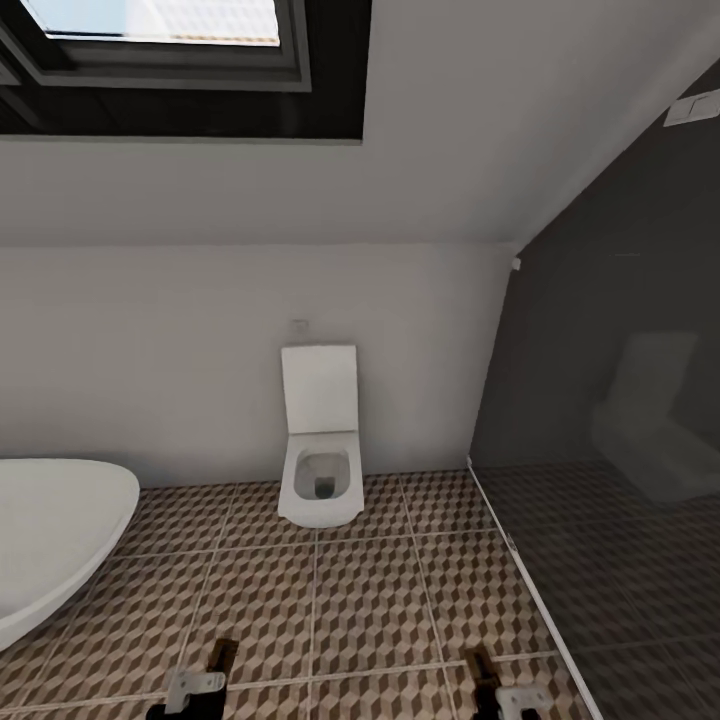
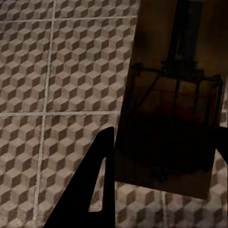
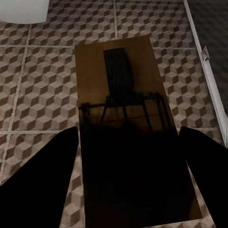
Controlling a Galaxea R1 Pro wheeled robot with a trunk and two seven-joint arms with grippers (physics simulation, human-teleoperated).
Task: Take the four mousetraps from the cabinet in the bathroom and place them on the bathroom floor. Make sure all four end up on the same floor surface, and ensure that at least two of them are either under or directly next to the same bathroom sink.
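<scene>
**A:** Cube-patterned tiles in brown, beige and white make up the bathroom floor point(image 1: 370, 600), crossed by pale grout lines. What is seen on it from the head view?

**B:** A white toilet point(image 1: 320, 450) is set against the pale back wall, its lid raised. The rounded rim of a white bathtub point(image 1: 50, 540) is seen at the left edge, and a dark glass panel point(image 1: 620, 420) closes off the right side, with the toilet faintly mirrored in it. A skylight point(image 1: 165, 40) is cut into the sloped ceiling.

**A:** And the pincers?

**B:** Parts of both arms are seen at the bottom edge of the head view. The left pincer point(image 2: 161, 190) is clamped on a mousetrap point(image 2: 173, 118): in the left wrist view the tan board with its dark wire parts and a reddish patch is held between the dark fingers point(image 2: 92, 185), above the tiles. The right pincer point(image 3: 128, 185) is likewise closed on a second mousetrap point(image 3: 128, 128), the board gripped between its two fingers point(image 3: 42, 180).

**A:** Where is that second board relative to the room?

**B:** It is held over the floor, with the toilet's white base at one corner of the right wrist view and the glass panel's pale bottom rail point(image 3: 204, 71) along one side.
</scene>
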